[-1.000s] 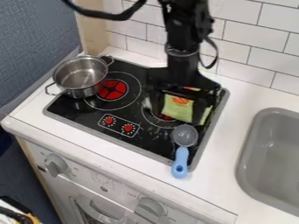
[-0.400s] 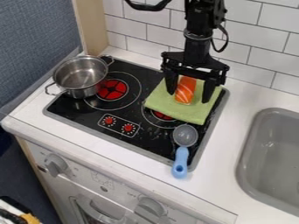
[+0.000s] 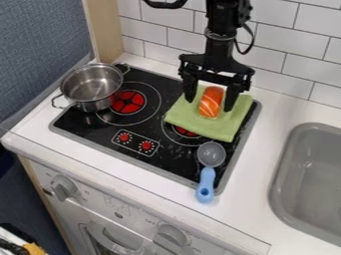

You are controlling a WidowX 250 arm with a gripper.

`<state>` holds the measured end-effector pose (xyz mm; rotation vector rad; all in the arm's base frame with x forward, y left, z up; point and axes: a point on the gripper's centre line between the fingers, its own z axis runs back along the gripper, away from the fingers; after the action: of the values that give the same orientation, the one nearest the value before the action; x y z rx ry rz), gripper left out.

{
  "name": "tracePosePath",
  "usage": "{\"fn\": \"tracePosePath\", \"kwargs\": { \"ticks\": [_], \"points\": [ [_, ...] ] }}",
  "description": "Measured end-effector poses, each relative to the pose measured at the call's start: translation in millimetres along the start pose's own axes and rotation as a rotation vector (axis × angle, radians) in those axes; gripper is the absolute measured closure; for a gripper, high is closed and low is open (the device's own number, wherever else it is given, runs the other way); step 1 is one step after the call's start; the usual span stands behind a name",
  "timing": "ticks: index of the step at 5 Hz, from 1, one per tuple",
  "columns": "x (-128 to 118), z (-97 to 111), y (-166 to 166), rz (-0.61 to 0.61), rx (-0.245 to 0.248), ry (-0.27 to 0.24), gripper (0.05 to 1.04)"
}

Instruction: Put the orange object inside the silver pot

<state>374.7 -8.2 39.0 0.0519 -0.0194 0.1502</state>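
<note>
the black fingers [image 3: 190, 89] are wide open, one on each side of the orange object with white stripes [image 3: 211, 102]. they point down, i think, so they can shut on its long sides and pinch it where it is thin. the orange object lies on a folded green cloth [image 3: 230, 124], at the right side of the black stove top [image 3: 86, 127]. the fingers should not go too low, or they might grab some cloth too.

the round shiny silver pot [image 3: 93, 106] stands at the other side of the stove, with its top open, so the food can drop in. its rim is tall and it has a loop handle on each side, so the orange object must go up high first.

a spoon with a blue handle [image 3: 206, 184] lies in front of the cloth, partly over the white worktop [image 3: 256, 187]. it is not on the way to the pot. the grey sink [image 3: 313, 174] is off to the right, out of the way too.
</note>
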Motion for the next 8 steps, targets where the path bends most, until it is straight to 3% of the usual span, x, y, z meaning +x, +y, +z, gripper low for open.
{"fn": "tracePosePath", "kwargs": {
  "ticks": [1,2,3,4,5,7,8],
  "points": [
    [1,-10,2,0.008,0.002,0.024,0.134],
    [2,-11,5,0.012,-0.005,0.023,0.415],
    [2,-11,6,0.002,-0.009,0.023,0.498],
    [0,5,12,-0.005,-0.016,-0.009,0.498],
    [-8,30,61,0.029,0.021,-0.025,0.498],
    [-50,20,156,0.155,0.061,0.068,0.498],
    [-54,11,177,0.186,0.071,0.093,0.499]
  ]
}}
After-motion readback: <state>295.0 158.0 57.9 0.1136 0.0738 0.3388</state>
